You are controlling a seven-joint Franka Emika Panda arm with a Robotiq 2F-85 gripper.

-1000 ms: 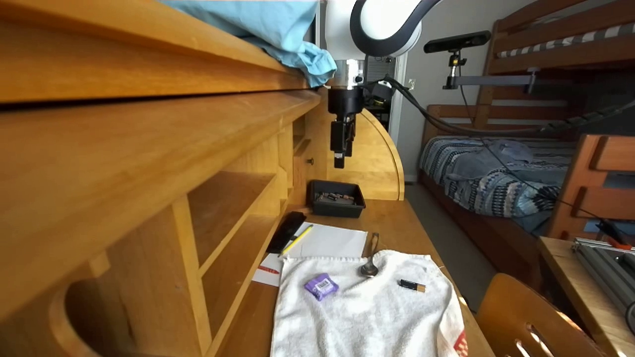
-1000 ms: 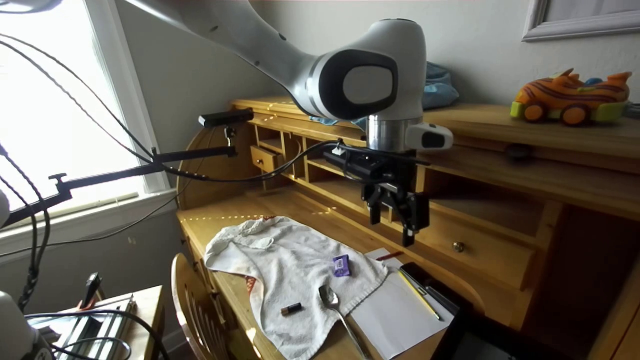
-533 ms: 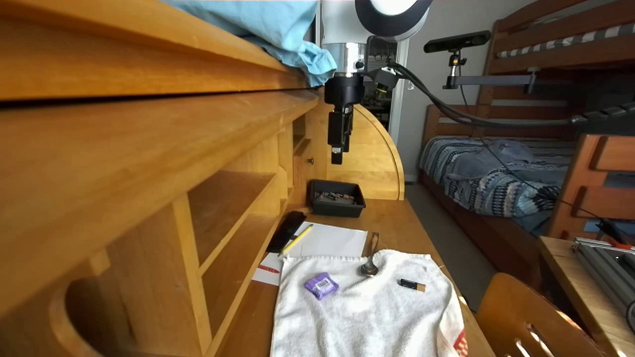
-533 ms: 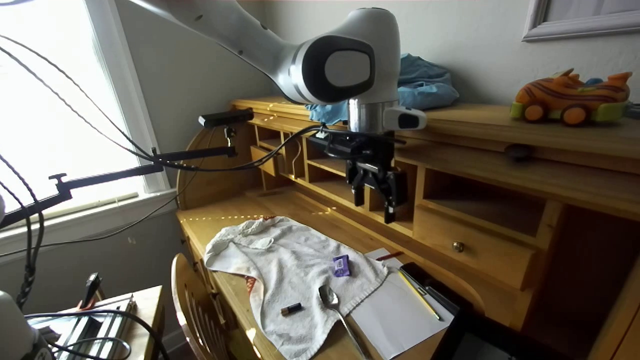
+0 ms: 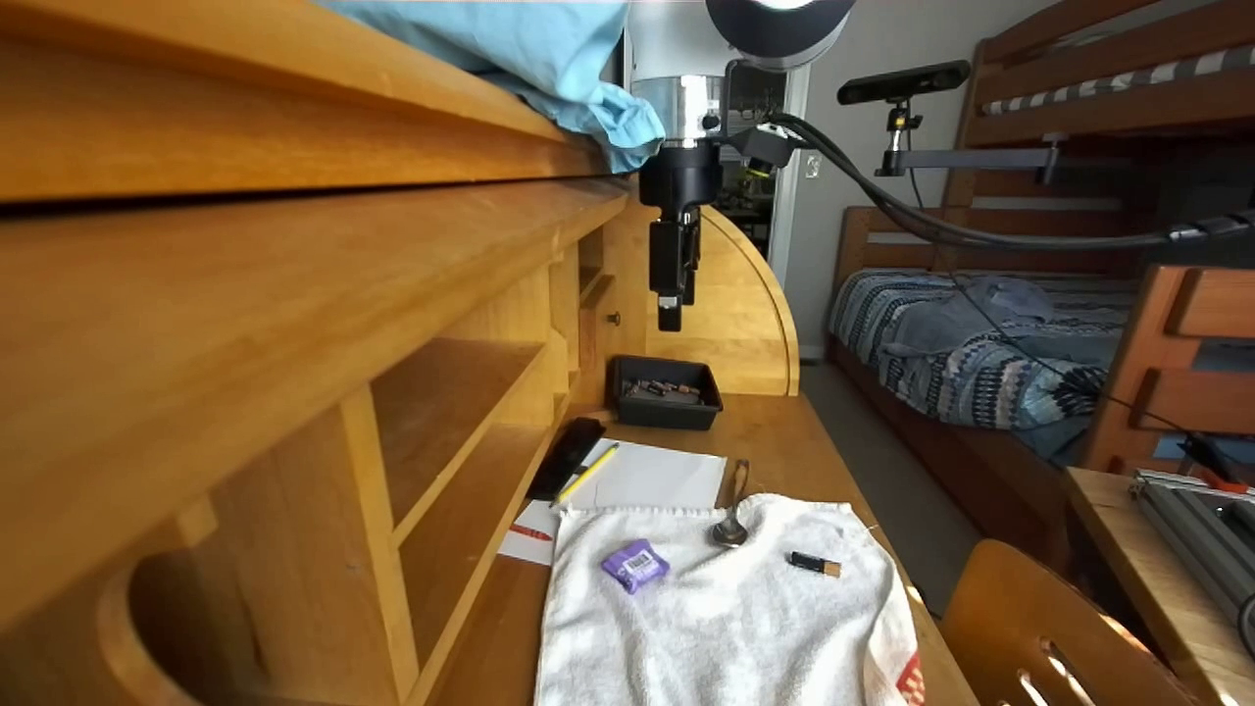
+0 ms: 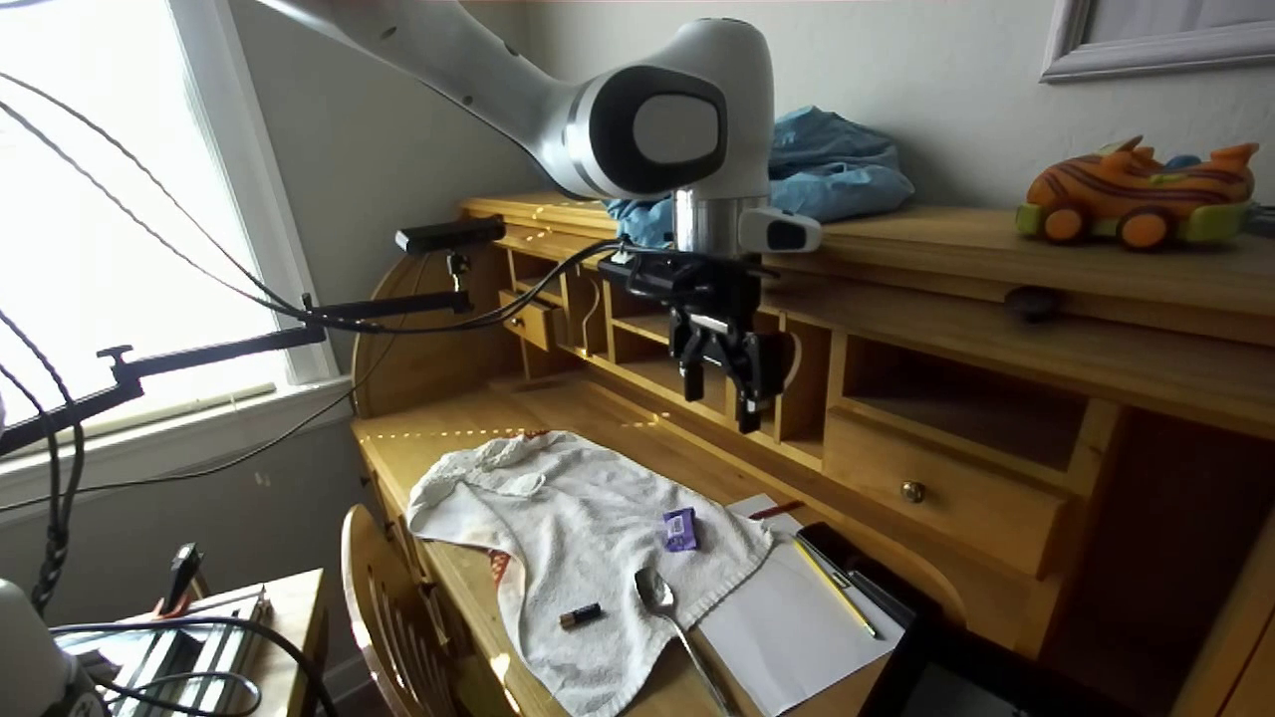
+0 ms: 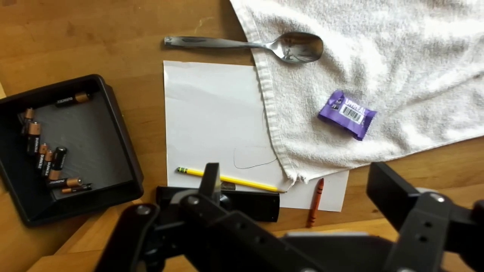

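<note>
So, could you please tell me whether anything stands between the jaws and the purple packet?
Nothing visible does: the open jaws hang above the desk, and in the wrist view the purple packet lies uncovered on the white towel.

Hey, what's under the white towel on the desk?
In the wrist view, the towel lies over part of a sheet of paper, which sticks out past its edge. The desk is beneath too. Anything else underneath is covered, so I can't tell.

In the wrist view, the spoon [image 7: 280, 47] at twelve o'clock is glossy metal, the towel [image 7: 382, 64] at two rough cloth, the wrapper [image 7: 348, 114] at three smooth plastic, the desk [image 7: 113, 45] polished wood.
</note>
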